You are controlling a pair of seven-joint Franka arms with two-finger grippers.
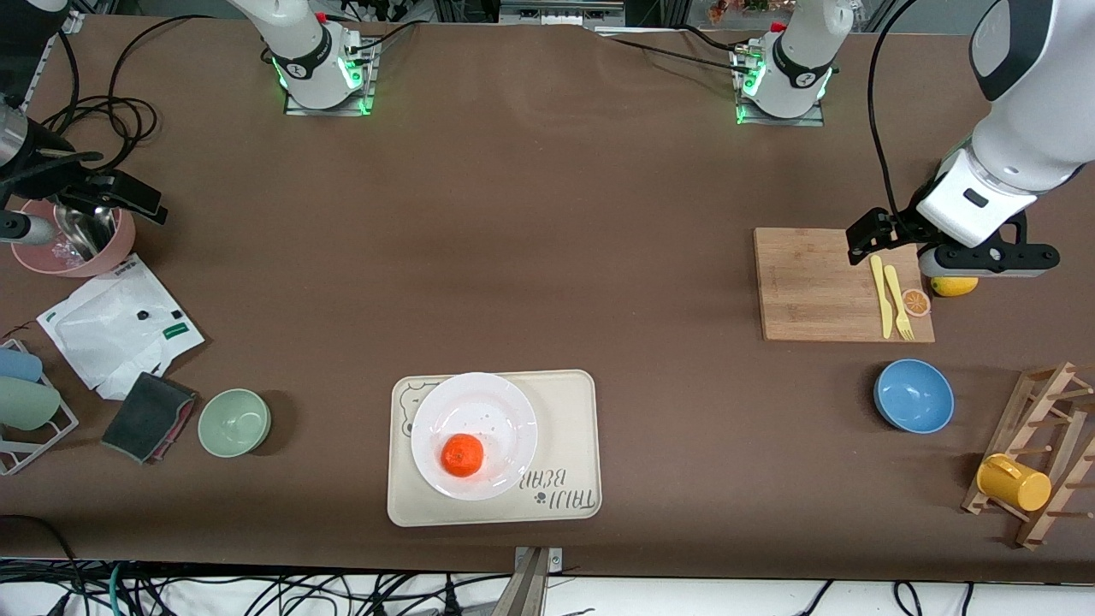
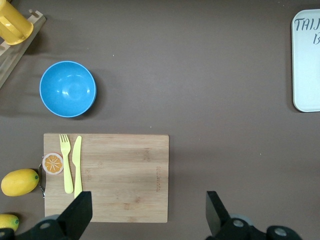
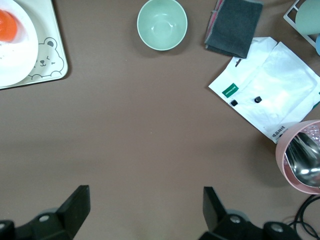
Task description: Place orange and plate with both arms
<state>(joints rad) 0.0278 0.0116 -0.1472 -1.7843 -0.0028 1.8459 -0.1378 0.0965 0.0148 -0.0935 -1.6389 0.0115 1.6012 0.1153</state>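
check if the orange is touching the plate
Touching. The front view shows the orange resting in the white plate, which sits on the cream tray. The right wrist view shows the same, with no gripper near it.

Around the one tray [image 1: 573, 445]: one plate [image 1: 505, 411], one orange [image 1: 463, 454], two bowls, green [image 1: 234, 422] and blue [image 1: 914, 395], two lemons [image 2: 19, 182] [image 2: 9, 221], one board [image 1: 813, 282], one mug [image 1: 1013, 482], one pink cup [image 1: 103, 252].
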